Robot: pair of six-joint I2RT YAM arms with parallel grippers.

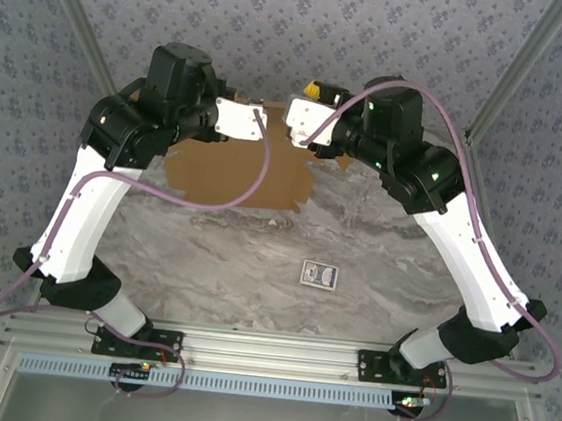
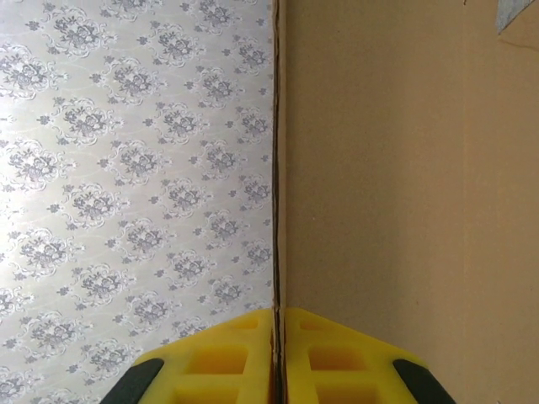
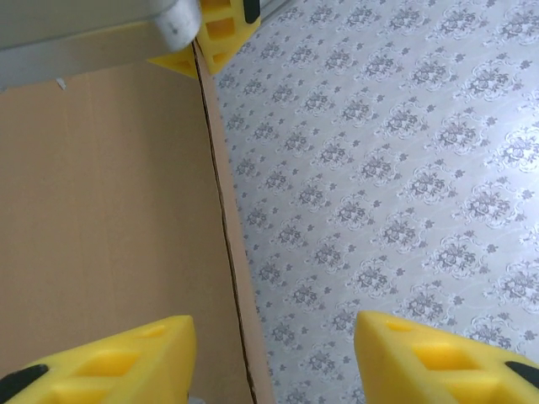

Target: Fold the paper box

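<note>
- While your left gripper is clenched on the thin edge of the paper box, your right gripper is released. Its yellow fingers stand apart with that same edge between them.
- You find the paper box at the far side of the surface, under both wrists. Most of the brown sheet hangs there from your left gripper, off the surface, and stretches left to right.
- The part you hold looks like the top edge of the hanging sheet, because the wrist views show the patterned wall right beside it. That is my guess.
- In the right wrist view the edge runs straight away from your right gripper, nearer the finger on the left of that view. At its far end you can see the yellow tips of the left gripper, so the two grippers face each other along one edge.
- The next move hangs on this: the edge sits inside the right gripper's gap, so I think you need only close, not reach.
- Both arms look about as near to the box as each other.
- A small blue card lies on the surface nearer to you, well apart from the box.
- You can read no words anywhere. The box is plain brown, and the card's print is too small to make out.
</note>
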